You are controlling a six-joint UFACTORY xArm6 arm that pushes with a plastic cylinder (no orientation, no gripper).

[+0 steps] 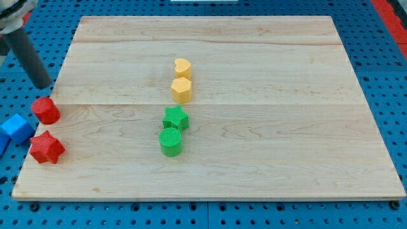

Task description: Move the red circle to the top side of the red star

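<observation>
The red circle [46, 110] sits at the board's left edge. The red star [46, 147] lies just below it in the view, a small gap between them. My tip [43, 84] stands just above the red circle, off the board's left edge, a little apart from it. The rod rises from the tip up to the view's top left corner.
A blue block [16, 128] lies off the board, left of the red pair. A yellow heart [182, 67] and a yellow hexagon [181, 90] stand mid-board, with a green star [175, 118] and a green circle [170, 141] below them. The wooden board [286, 127] lies on a blue pegboard.
</observation>
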